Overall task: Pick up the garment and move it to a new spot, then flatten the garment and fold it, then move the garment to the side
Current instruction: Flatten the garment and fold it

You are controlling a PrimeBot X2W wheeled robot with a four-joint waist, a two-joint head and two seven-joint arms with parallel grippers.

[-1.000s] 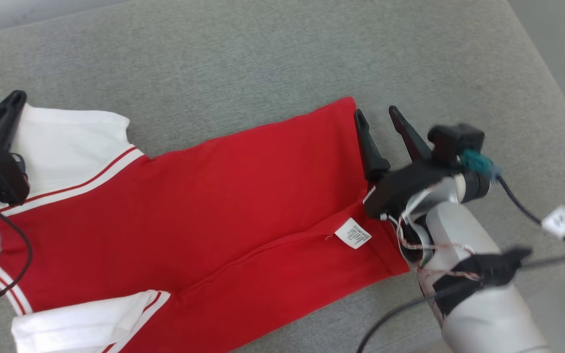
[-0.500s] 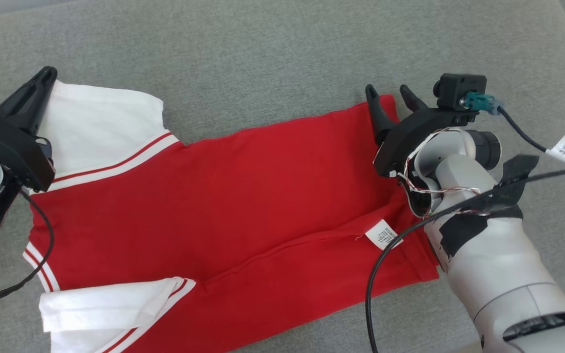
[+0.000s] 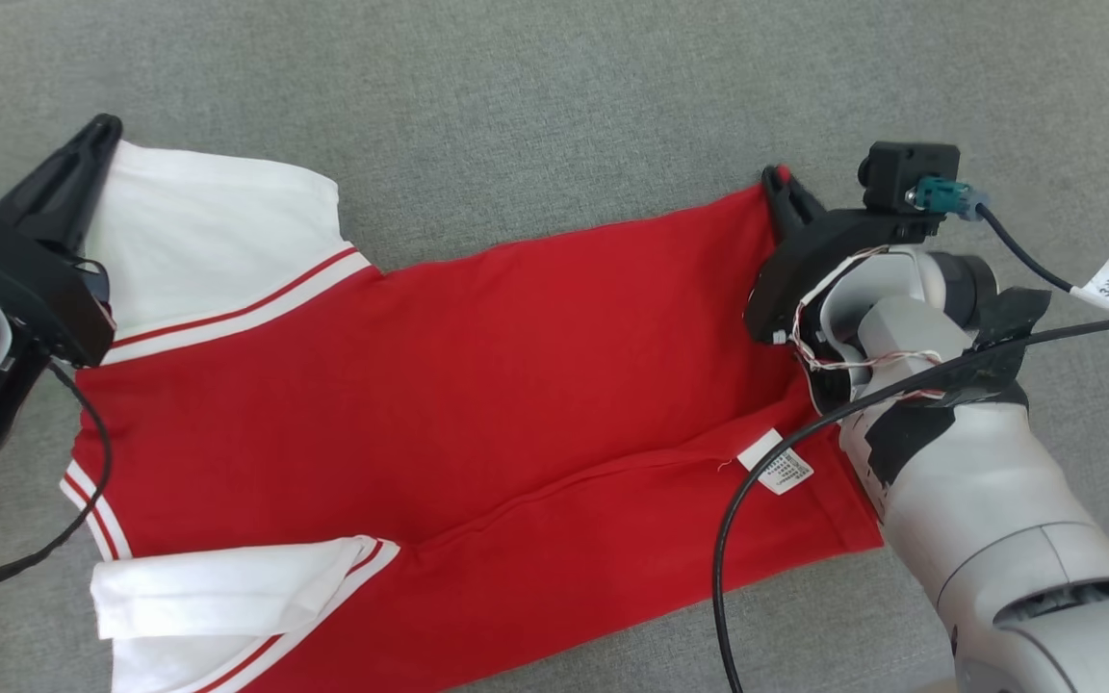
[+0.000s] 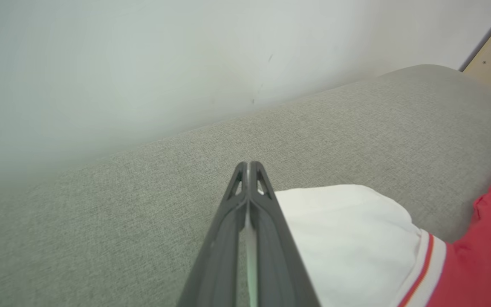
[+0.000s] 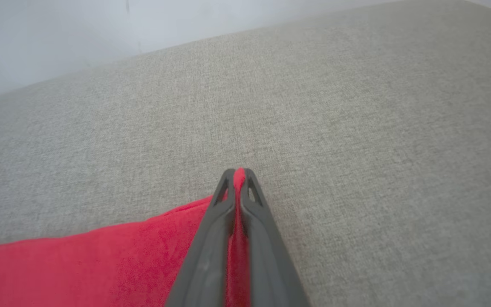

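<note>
the red garment (image 3: pixel 477 385) with white sleeves lies spread flat on the grey cushion (image 3: pixel 554 106); the left gripper (image 3: pixel 104 130) is closed on the edge of one white sleeve (image 3: pixel 208 231); the right gripper (image 3: pixel 774 179) is closed on the far red hem corner, with cloth pinched between its fingers

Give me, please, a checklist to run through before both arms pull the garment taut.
1. Right end effector shut on garment at its hem corner: ok.
2. Left end effector shut on upper sleeve edge: ok.
3. Garment flat: not ok; lower sleeve lies folded over, and a crease runs along the body.
4. Cable off the garment: cannot tell; it passes over the hem near the label.
</note>
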